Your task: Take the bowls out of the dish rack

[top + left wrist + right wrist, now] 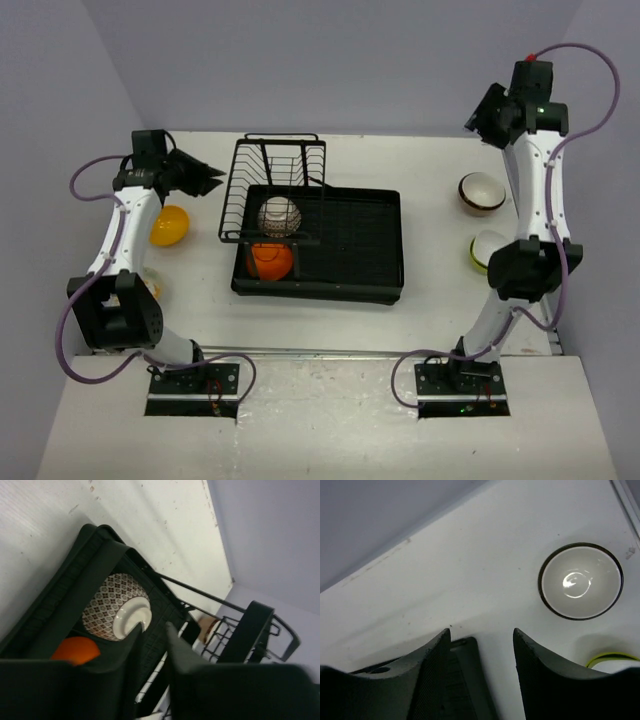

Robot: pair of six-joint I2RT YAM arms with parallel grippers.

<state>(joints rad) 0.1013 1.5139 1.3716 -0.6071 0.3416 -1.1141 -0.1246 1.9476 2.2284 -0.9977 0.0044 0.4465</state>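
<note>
My left gripper [154,630] is empty, its jaws only a narrow gap apart, beside the rack [275,185] on its left. My right gripper [481,635] is empty, jaws wider, over the far right corner of the table [430,160].

The floral bowl [279,216] and the orange bowl [270,260] sit in the rack's near left end, the orange one partly hidden by wire. The yellow bowl [168,225] lies by the left edge. The brown bowl [482,193] and the green bowl [487,250] stand by the right edge, the green one partly hidden by my arm.

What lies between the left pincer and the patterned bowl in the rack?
Only the dish rack's own wire side stands between the left pincer and the patterned bowl, as the top view shows.
</note>
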